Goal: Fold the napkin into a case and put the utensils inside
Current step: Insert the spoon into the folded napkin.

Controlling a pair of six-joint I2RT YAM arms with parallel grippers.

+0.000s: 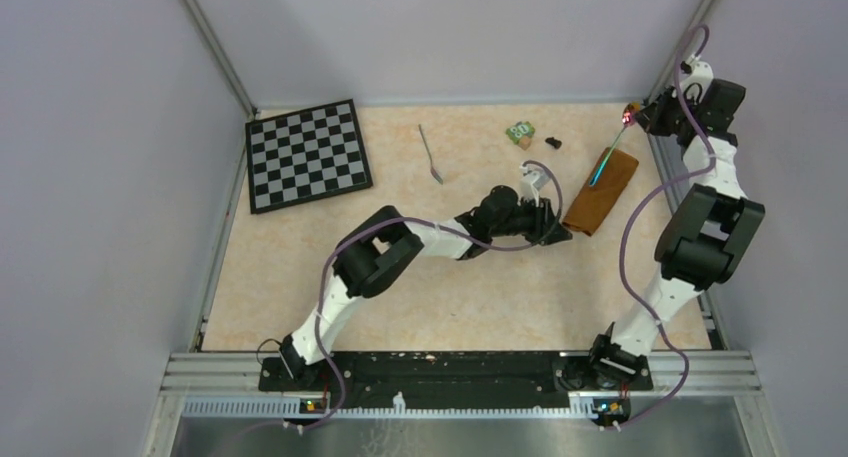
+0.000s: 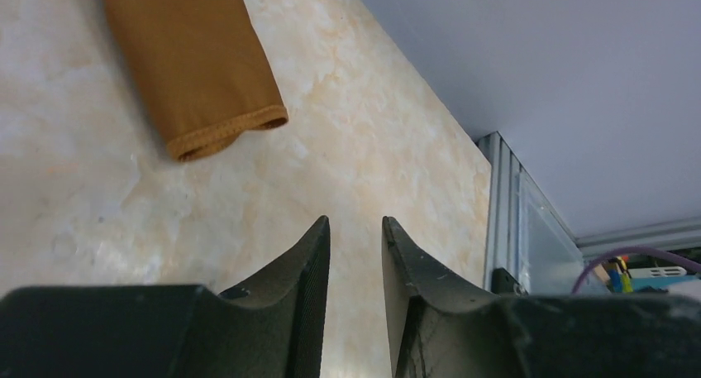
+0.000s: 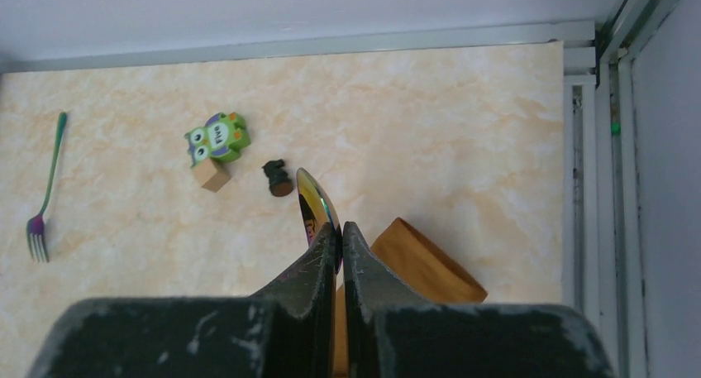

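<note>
**Left arm** [image 1: 380, 252]: base at the near edge, left side. Upper link rises to a bent elbow; forearm runs out low to the right, towards mid-table. Wrist roughly level, pointing right.

**Left gripper** [image 2: 355, 229]: jaws parted by a narrow gap, nothing between them. Fingertips hang well above the table, inner pads ribbed.

**Right arm** [image 1: 705, 242]: base at the near edge, right side. Lower link leans right to a folded elbow; forearm climbs to the far right corner. Wrist turned leftward and down.

**Right gripper** [image 3: 340, 229]: jaws pressed together, pinching a thin rainbow-tinted utensil [image 3: 314, 206] whose rounded end juts past the fingertips.
</note>
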